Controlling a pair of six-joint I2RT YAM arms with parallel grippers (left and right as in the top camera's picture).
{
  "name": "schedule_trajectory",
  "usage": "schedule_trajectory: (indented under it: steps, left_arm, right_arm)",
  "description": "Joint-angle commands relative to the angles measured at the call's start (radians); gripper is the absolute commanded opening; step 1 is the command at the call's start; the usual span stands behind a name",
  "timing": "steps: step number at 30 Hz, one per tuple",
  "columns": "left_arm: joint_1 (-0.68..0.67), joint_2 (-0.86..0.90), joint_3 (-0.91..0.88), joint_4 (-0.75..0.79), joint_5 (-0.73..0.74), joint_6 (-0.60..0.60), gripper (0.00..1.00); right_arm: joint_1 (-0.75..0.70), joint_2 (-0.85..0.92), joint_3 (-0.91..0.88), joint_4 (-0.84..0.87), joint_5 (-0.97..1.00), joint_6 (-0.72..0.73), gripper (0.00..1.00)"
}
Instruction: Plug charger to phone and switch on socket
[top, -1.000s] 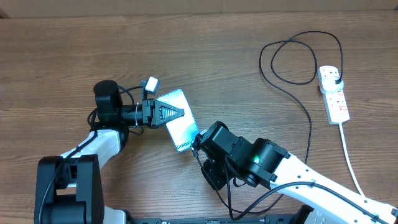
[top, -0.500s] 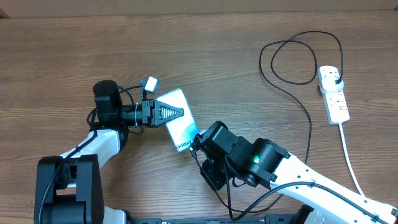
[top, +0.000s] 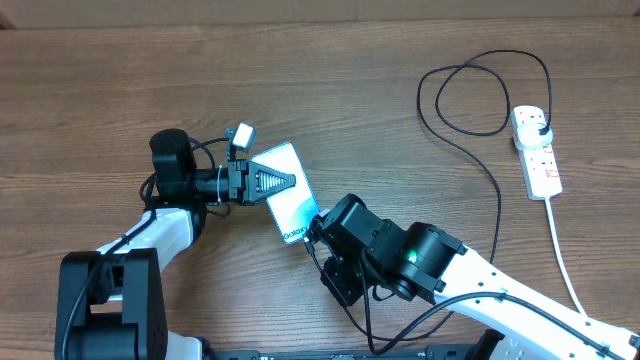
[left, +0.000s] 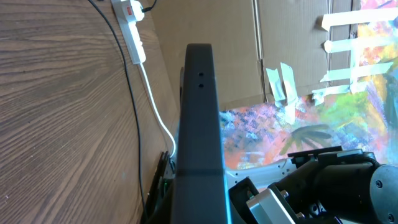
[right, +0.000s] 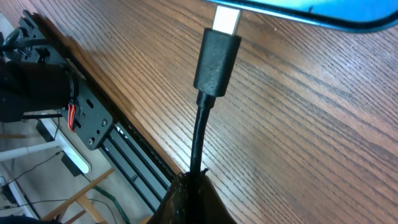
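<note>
Right gripper is clamped on the charger cable just below the connector. The silver tip points at the bottom edge of the phone, touching or just entering it; cannot tell which. Most of the tip shows bare, so I judge it not seated. The left gripper is closed across the phone's upper half, screen facing up, near the middle of the table. Change over the last second is very small: the right arm has crept slightly toward the phone's lower end, while phone and left arm are unchanged. Reading: insertion is at fine alignment, not complete. Socket lies well apart at far right with the charger plug in it; switch state too small to read, switching not yet done.
</note>
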Motion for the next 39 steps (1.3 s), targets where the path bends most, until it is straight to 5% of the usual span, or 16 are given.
schedule_trajectory:
  steps: [1, 39]
  left_arm:
    - [-0.002, -0.003, 0.019, 0.004, 0.029, 0.015, 0.04]
    - [-0.005, -0.003, 0.019, 0.000, 0.029, -0.037, 0.04]
  right_arm:
    - [-0.003, -0.001, 0.000, -0.006, -0.001, -0.004, 0.04]
    - [-0.003, -0.001, 0.000, 0.013, 0.032, 0.003, 0.04]
